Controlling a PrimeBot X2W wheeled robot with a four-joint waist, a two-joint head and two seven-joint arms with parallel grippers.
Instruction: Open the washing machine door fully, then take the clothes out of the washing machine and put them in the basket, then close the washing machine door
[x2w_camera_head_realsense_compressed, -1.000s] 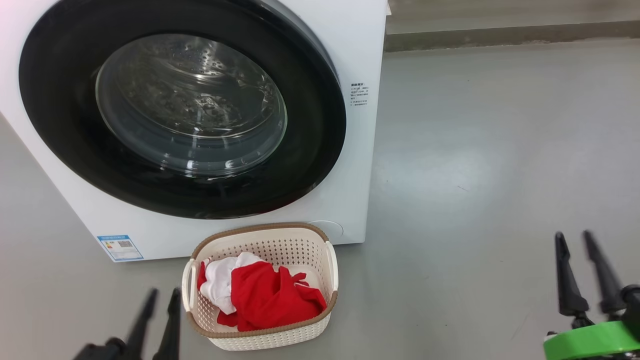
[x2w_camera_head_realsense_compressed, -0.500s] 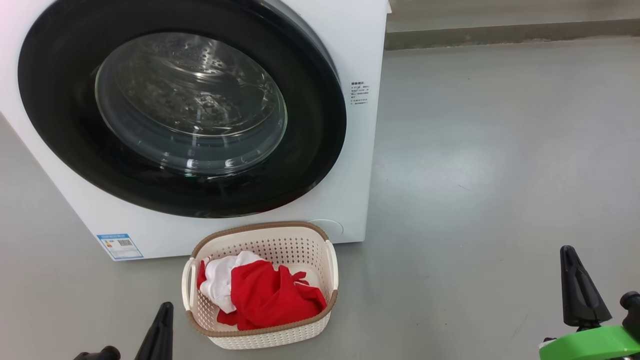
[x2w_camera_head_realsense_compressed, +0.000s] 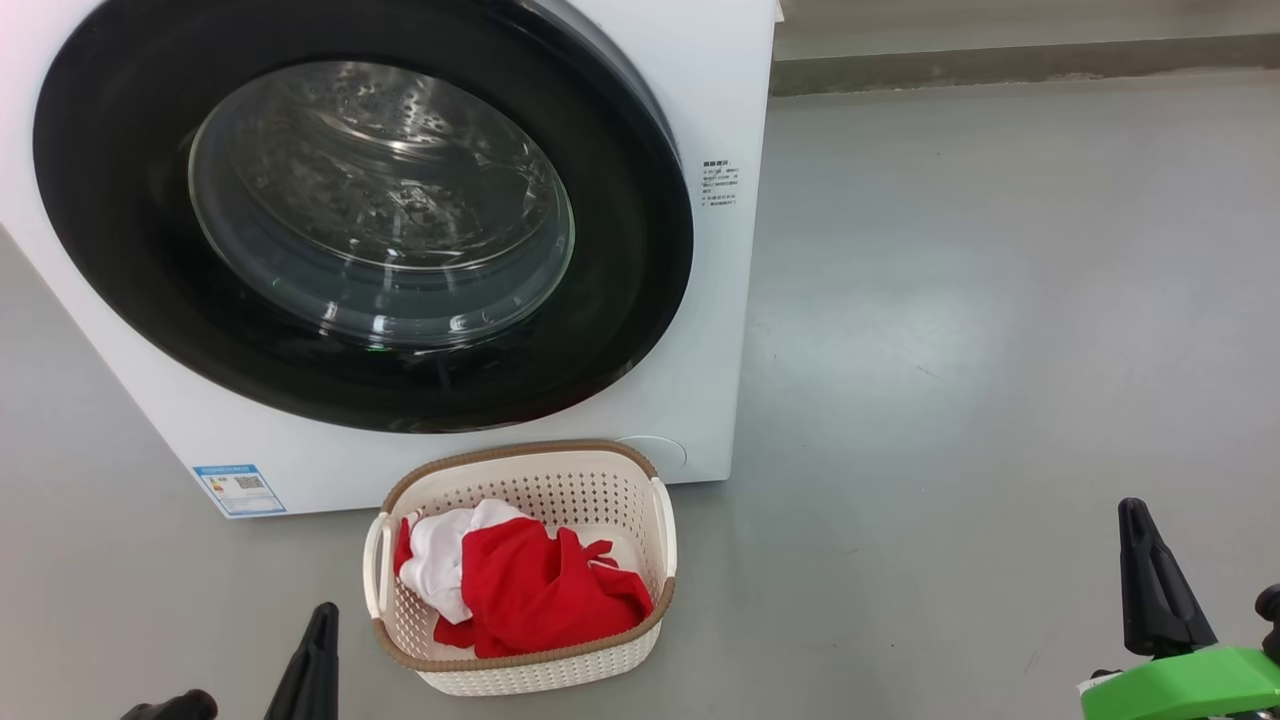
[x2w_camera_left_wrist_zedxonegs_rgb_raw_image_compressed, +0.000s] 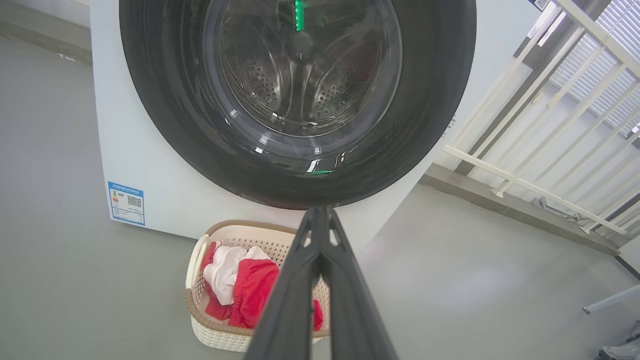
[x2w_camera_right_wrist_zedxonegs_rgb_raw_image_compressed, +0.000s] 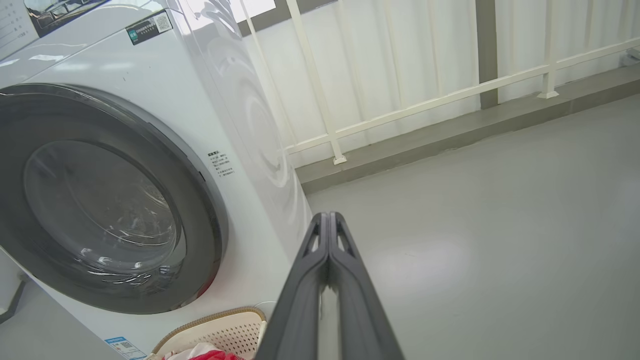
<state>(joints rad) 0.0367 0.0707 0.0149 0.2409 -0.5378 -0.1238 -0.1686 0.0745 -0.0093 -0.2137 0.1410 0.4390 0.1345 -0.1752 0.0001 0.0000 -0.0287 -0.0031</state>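
The washing machine (x2w_camera_head_realsense_compressed: 710, 330) has a smooth white shell with a soft sheen; the washing machine door (x2w_camera_head_realsense_compressed: 380, 210) on its front has a glossy black rim around clear, reflective glass, behind which the drum (x2w_camera_left_wrist_zedxonegs_rgb_raw_image_compressed: 250, 80) shows bright perforated metal. Just in front of the machine, the basket (x2w_camera_head_realsense_compressed: 540, 678) is matt cream perforated plastic with a brown woven-look rim, and the clothes (x2w_camera_head_realsense_compressed: 540, 595) in it are soft matt cloth, red and white. The blue label (x2w_camera_head_realsense_compressed: 240, 489) at the machine's lower corner may be paper or film, and the floor (x2w_camera_head_realsense_compressed: 1000, 300) around the machine is smooth grey with a dull shine.
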